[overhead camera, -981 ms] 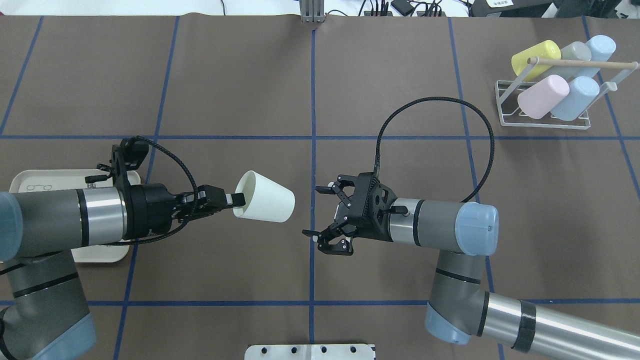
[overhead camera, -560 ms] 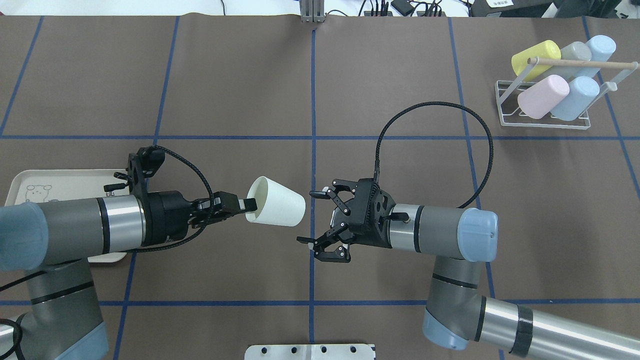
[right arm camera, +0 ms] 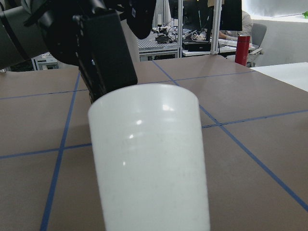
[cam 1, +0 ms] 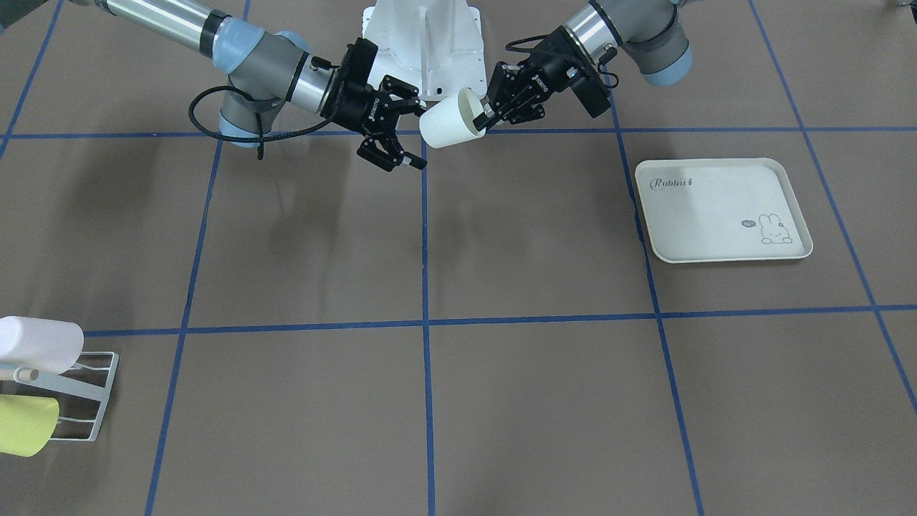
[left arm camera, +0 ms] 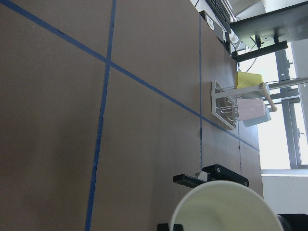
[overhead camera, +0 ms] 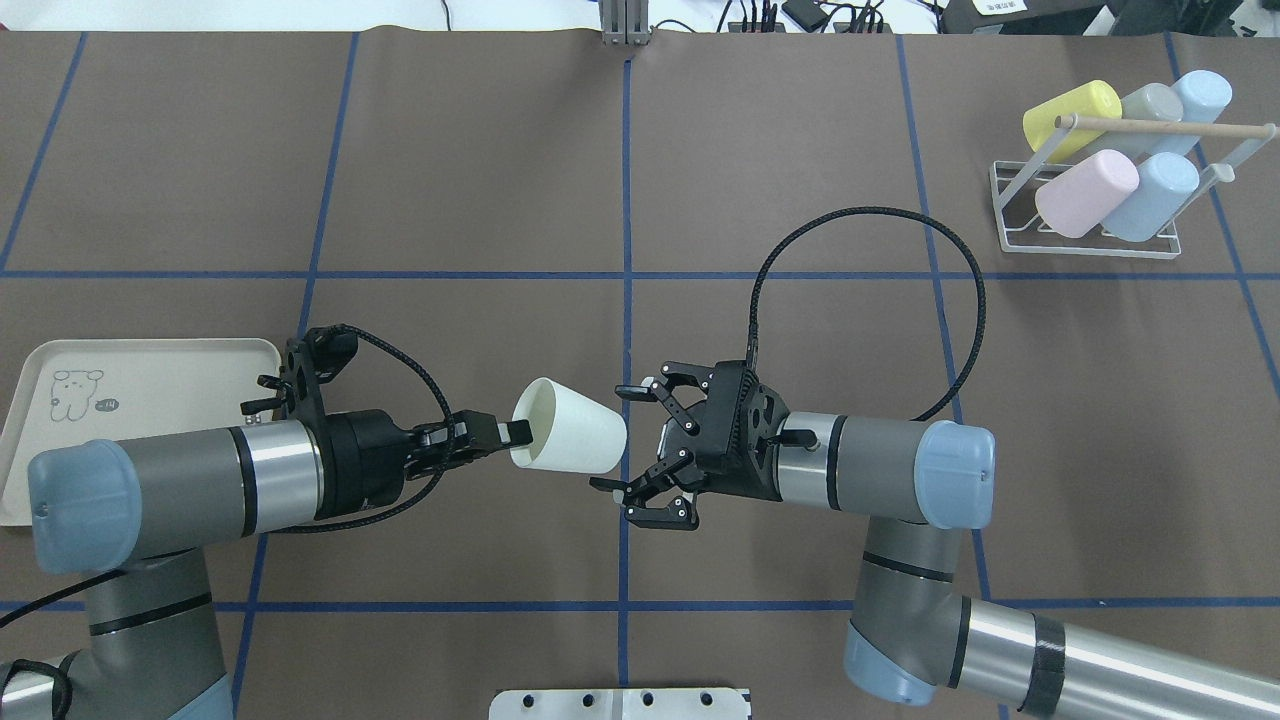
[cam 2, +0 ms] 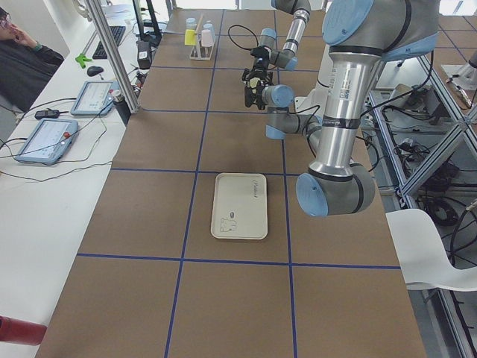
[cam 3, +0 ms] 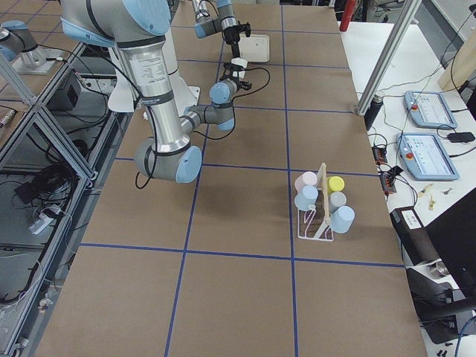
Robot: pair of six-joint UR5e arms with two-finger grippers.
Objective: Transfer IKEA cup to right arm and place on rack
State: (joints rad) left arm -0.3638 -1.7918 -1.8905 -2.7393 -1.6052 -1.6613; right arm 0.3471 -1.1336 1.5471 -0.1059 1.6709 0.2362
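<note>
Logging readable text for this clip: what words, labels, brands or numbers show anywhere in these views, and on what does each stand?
"Rabbit": printed in one corner of the cream rectangular tray.
Dark speech bubble beside the tray's rabbit drawing: too small to read.
White lettering on the black right gripper: too blurred to read.
Sticker on the left arm's grey tube: too small to read.

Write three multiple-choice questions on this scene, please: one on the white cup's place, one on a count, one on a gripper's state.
1. Where is the white cup?
A. on the rack
B. between the two grippers
C. behind the rack
2. How many racked cups are there?
A. three
B. five
C. seven
3. The right gripper is:
A. open
B. shut on the white cup
C. shut on nothing
1 B: the left gripper holds its rim in mid-air. 2 B: yellow, grey, pink, two pale blue. 3 A: its jaws stand wide apart.
</note>
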